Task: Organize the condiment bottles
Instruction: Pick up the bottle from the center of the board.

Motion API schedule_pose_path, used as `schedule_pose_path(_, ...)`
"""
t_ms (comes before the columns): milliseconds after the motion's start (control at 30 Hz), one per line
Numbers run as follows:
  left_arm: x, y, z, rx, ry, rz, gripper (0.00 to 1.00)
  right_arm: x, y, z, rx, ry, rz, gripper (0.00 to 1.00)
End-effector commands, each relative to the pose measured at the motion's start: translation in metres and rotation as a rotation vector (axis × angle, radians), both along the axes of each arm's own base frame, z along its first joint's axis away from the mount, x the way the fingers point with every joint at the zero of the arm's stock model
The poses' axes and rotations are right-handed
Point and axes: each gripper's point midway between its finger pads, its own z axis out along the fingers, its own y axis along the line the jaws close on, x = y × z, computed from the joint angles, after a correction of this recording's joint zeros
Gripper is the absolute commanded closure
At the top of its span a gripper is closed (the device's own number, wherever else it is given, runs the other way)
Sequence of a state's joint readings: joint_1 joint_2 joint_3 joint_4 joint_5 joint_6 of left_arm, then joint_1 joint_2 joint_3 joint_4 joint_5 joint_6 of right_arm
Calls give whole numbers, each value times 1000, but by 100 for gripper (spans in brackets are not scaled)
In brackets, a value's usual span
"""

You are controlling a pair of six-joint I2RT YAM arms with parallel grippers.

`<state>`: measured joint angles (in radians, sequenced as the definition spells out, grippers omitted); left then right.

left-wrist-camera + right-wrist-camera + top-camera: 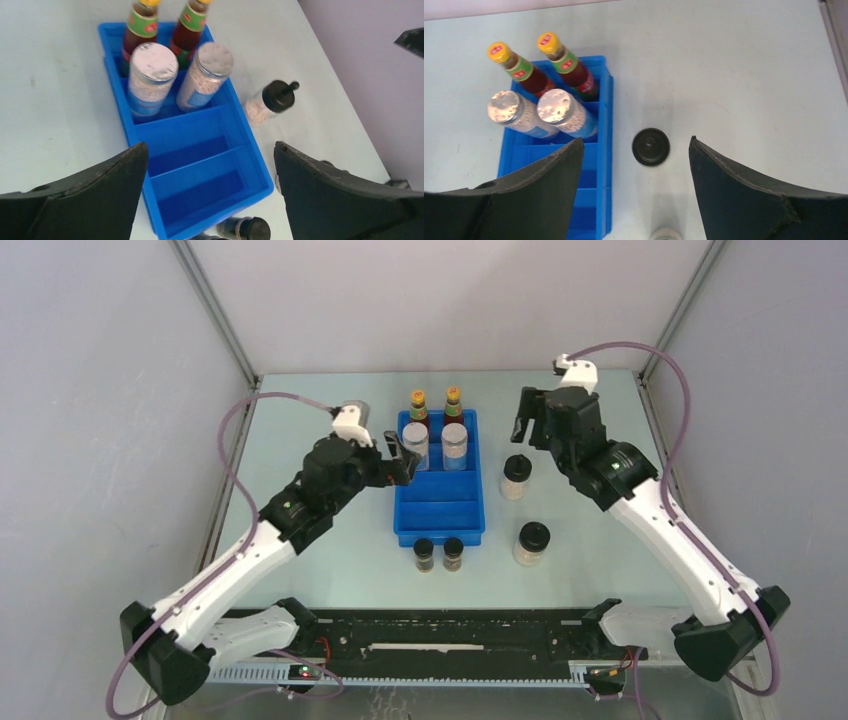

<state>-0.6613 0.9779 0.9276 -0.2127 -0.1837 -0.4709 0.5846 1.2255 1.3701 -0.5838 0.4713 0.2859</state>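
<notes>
Alignment between the right tool [636, 138] and the pale black-lidded jar [650, 146] is what the coming move turns on. Seen from the right wrist, the jar's round lid lies in the gap between the two spread fingers, slightly toward the right-hand one, with the jar below the tool. The jar stands upright on the desk [360, 560], long axis vertical, just to the right of the blue tray [440, 510] and apart from its wall. The right tool is wide open and holds nothing. A straight descent would not be enough to bracket the lid; the tool must also tilt down and shift to line up with it. The right arm is plainly the nearer one. The left tool [405, 462] hovers at the tray's left edge beside the grey-lidded jars [455, 445], its fingers also parted and empty (the tray lies between it and the jar). As for the rest, the red sauce bottles [418, 405] fill the farthest compartment and the grey-lidded pair the next one. The two nearer compartments hold nothing yet. A second pale jar [531, 543] stands on the desk closer to the arm bases, off the tray's near right corner. The tiny dark jars [424, 554] sit side by side just outside the tray's near wall. By my reckoning about half the sorting is done.
</notes>
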Motion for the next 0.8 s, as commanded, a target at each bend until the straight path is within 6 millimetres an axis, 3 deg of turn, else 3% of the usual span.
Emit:
schedule_pose_path(0, -6, -43, 37, -64, -70, -194, 0, -16, -38, 7, 46, -30, -156, 15)
schedule_pose_path(200, -17, -89, 37, 107, -120, -353, 1, -28, -62, 1, 53, -15, -226, 14)
schedule_pose_path(400, -32, -138, 25, 395, -179, -543, 1, -33, -77, -3, 79, -14, -261, 13)
schedule_pose_path(433, -32, -146, 15, 463, -185, -571, 1, -34, -80, -2, 82, -19, -270, 13)
schedule_pose_path(633, -27, -177, -11, 694, -252, -658, 2, -38, -102, 7, 123, -59, -332, 13)
schedule_pose_path(767, -21, -192, -22, 755, -296, -708, 4, -36, -113, 11, 150, -76, -358, 13)
